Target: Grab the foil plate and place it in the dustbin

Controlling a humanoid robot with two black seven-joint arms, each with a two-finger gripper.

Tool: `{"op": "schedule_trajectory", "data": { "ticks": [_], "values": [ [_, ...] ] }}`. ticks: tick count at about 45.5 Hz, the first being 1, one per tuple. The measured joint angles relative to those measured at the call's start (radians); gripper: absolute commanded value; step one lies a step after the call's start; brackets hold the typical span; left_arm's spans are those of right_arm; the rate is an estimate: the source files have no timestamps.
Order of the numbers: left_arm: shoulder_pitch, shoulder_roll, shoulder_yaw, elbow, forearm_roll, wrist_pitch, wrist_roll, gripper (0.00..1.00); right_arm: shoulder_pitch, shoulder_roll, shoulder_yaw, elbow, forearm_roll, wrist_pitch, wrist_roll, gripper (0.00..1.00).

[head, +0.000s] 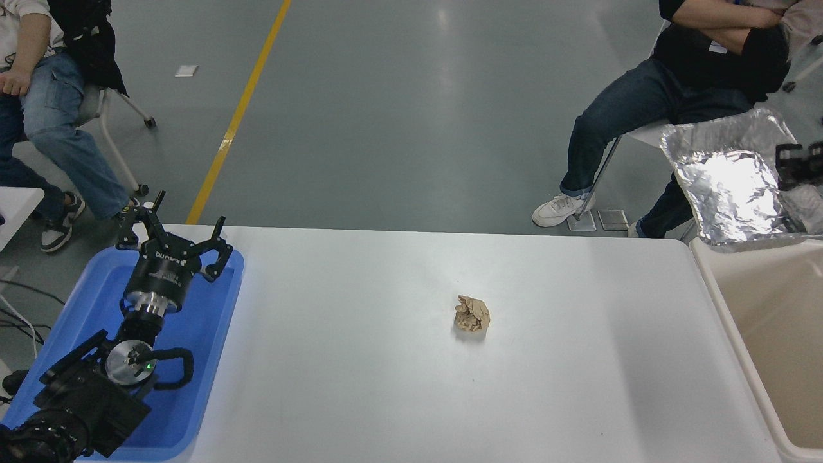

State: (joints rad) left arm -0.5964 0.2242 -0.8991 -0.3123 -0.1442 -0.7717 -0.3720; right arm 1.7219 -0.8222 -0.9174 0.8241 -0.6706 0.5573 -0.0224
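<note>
The foil plate (733,180), shiny and crinkled, hangs tilted in the air at the right edge, above the far end of the beige dustbin (759,308). My right gripper (794,168) comes in from the right edge and is shut on the plate's right rim. The dustbin stands beside the table's right side with its mouth open. My left gripper (173,238) is open and parked over the blue tray at the lower left.
A crumpled brown paper ball (472,314) lies on the white table (386,360) near its middle. A shallow blue tray (199,321) sits at the left edge. Two people sit on chairs beyond the table's far side.
</note>
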Motion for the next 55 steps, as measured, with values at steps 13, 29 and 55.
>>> {"op": "schedule_trajectory", "data": {
  "ticks": [13, 29, 55],
  "values": [
    [0.000, 0.000, 0.000, -0.001, 0.000, 0.000, 0.000, 1.00, -0.301, 0.035, 0.034, -0.247, 0.048, -0.145, -0.002, 0.00],
    [0.000, 0.000, 0.000, -0.001, 0.000, 0.000, 0.001, 1.00, -0.642, 0.147, 0.052, -0.538, 0.213, -0.334, -0.027, 0.00],
    [0.000, 0.000, 0.000, -0.001, 0.000, 0.000, 0.000, 1.00, -0.953, 0.295, 0.094, -0.759, 0.338, -0.508, -0.044, 0.00]
  ]
}}
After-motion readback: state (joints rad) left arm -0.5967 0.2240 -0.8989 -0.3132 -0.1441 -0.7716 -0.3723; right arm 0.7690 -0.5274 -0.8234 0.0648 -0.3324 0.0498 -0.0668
